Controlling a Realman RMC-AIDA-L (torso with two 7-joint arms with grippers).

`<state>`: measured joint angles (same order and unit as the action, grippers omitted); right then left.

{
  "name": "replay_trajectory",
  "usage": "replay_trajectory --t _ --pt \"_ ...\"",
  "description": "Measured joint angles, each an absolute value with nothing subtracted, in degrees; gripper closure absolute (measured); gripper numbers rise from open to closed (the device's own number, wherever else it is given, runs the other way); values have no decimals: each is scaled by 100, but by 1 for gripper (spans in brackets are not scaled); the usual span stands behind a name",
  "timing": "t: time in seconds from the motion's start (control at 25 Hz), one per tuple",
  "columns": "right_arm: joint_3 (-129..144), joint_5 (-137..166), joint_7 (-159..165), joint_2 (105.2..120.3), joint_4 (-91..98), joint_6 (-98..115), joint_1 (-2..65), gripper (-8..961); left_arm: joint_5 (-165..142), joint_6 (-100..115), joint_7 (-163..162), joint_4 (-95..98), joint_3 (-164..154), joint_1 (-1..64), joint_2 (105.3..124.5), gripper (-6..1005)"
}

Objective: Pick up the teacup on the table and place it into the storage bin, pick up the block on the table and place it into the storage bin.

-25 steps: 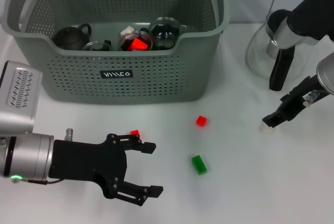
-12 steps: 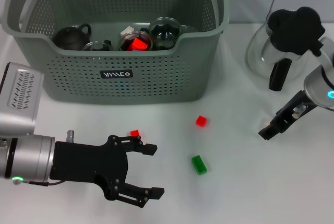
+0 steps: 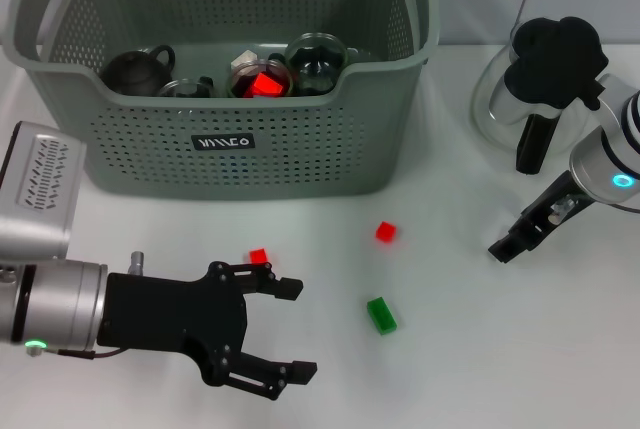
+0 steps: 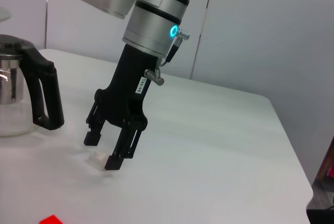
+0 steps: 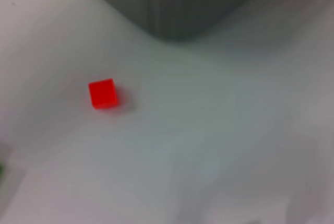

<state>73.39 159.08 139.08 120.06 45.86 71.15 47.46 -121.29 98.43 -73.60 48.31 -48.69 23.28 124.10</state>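
The right gripper [image 3: 505, 247] is down low at the white table [image 3: 480, 369], on the right side. In the left wrist view its two black fingers [image 4: 92, 136] are a little way apart, with their tips at the table top. A small white block [image 4: 98, 158] lies on the table between the tips. The fingers are not closed on it, and I cannot tell if they touch it. Just behind this gripper stands a glass teapot [image 3: 520, 99] with a black handle and a black lid.

The left gripper [image 3: 290, 329] is low over the table at the front left. Its black fingers are wide open and it holds nothing. A small red block [image 3: 258, 255] lies on the table just beside its upper finger.

Another red cube [image 3: 386, 232] sits on the table near the middle, between the two grippers. The right wrist view shows it too, close to a corner of the bin. A green block [image 3: 381, 314] lies a bit nearer the front than the red cube.

The storage bin [image 3: 230, 139] stands at the back of the table, on the left. It is grey-green with lots of little holes, orange handle tops and a small black label. Inside it are a dark teapot [image 3: 135, 69], some glass cups [image 3: 315, 59] and one red block [image 3: 265, 83].
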Motion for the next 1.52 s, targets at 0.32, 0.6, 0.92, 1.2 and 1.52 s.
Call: replay_trajectory --t 0.32,0.6,0.92,1.2,1.52 --pt "7338 15883 13867 12014 4417 7041 4788 213 -12129 9843 -7372 4807 -4869 2362 12410 63" --pt "7338 15875 13864 12015 4394 7039 4792 253 -12129 9843 -7382 4807 -4869 2365 12410 63" --pt "7339 15857 13861 12024 4425 7165 4789 489 -12129 9882 -7391 4816 -4827 2355 12404 63" --pt "7292 15727 13855 12030 5260 7789 4589 484 -12138 9913 -7425 4824 -4822 2315 12393 63" --pt "7269 14402 14067 12039 6965 9199 4281 456 -12179 9842 -7456 4843 -4715 2200 12375 63"
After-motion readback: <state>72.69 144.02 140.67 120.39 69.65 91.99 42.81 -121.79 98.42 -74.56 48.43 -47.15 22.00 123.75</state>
